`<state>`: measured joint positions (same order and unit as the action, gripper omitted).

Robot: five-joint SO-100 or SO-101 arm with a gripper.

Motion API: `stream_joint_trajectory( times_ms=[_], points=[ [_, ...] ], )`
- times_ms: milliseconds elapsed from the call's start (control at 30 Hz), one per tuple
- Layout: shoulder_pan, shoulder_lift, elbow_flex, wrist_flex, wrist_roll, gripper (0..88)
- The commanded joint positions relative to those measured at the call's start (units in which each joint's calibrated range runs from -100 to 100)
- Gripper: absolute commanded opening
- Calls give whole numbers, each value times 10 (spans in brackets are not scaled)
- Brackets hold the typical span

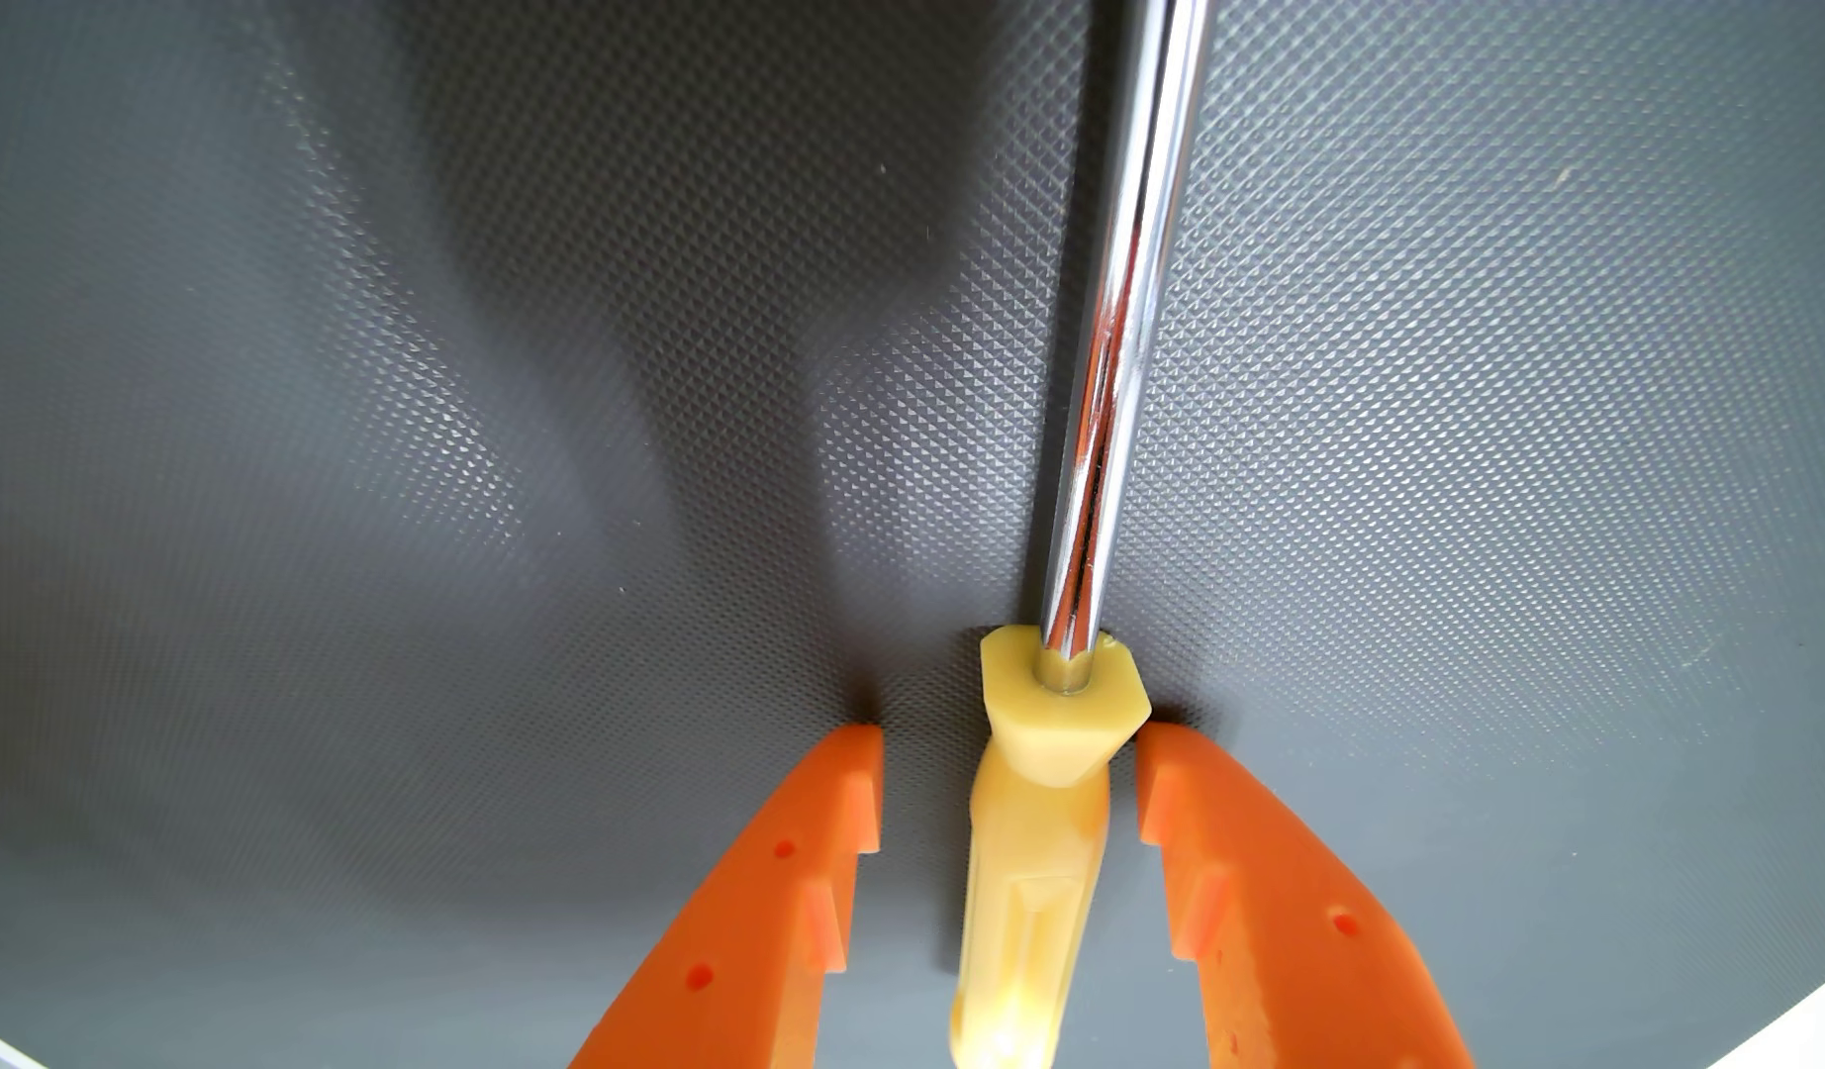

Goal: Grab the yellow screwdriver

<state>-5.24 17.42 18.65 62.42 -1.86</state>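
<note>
Yellow screwdriver (1032, 822) handle nearest the lens, bottom centre of the wrist view, running up-frame to a hex collar, then the chrome shaft (1114, 360) leaving the top edge right of centre. Claw (1011, 745) spread wide, gripping nothing; two orange fingers (785, 894) flank the handle from lower left and lower right. The right finger's tip sits just beside the collar, perhaps touching; the left one stands clearly apart. Tool lies flat on the grey diamond-textured mat (477, 463) covering the counter. Step in hand, by my reading: straddle done, closure pending. Next move calls for squeezing shut on the handle just below the collar. The handle sits off-centre, so it may shift leftward as the fingers close. Nothing else nearby; no obstruction.
</note>
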Motion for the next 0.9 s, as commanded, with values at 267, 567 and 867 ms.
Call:
stream_joint_trajectory(
  times_ms=[267, 567, 867],
  points=[
    [4, 10, -21, -6, -9, 16],
    [4, 10, -21, -3, -12, 20],
    [4, 10, -21, -7, -12, 33]
  ],
)
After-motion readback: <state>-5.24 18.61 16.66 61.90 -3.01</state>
